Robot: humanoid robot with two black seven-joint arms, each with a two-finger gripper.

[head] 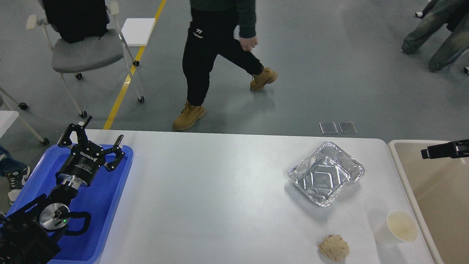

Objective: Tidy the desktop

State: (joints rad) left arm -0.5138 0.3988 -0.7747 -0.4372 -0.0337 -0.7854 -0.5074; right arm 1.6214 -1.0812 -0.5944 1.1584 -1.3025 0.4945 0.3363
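The white desktop (220,190) fills the middle of the head view. On its right part lie an empty square foil tray (324,174), a white paper cup (401,226) standing upright near the right edge, and a crumpled brown paper ball (334,248) at the front edge. My left gripper (105,128) is open and empty, hovering over the blue tray (110,205) at the left, far from those items. My right gripper (427,152) shows only as a dark end over the beige bin (439,198); its fingers cannot be told apart.
The blue tray overlaps the desktop's left edge; the beige bin with a white rim stands off its right edge. Behind the desk a person (216,55) walks past; a grey chair (86,51) stands at the back left, and other legs (436,33) show at the back right.
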